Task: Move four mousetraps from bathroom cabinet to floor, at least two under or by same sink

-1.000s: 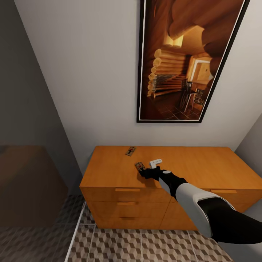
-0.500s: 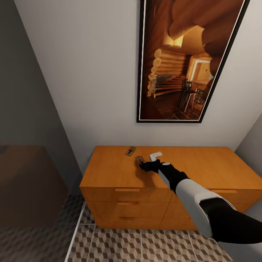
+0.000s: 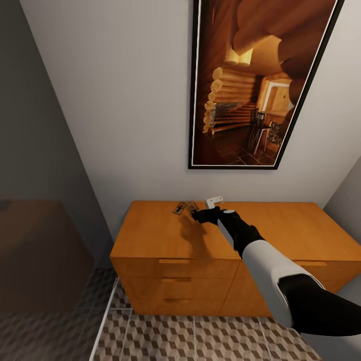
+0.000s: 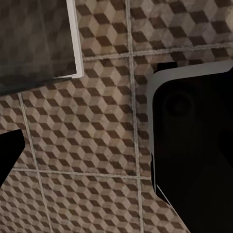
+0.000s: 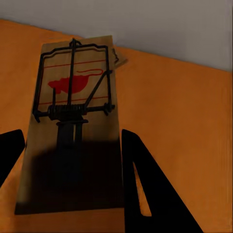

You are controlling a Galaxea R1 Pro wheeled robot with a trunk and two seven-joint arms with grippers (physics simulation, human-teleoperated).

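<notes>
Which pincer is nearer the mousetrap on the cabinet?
Right. The right pincer is over the cabinet, its fingers either side of the mousetrap. The left pincer's camera faces only floor, away from it.

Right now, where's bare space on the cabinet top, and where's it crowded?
The cabinet top is bare across its left-front stretch and its whole right half, beyond the right arm. The crowding is at the back middle by the wall: the right hand sits at one mousetrap, with a second mousetrap just left.
</notes>
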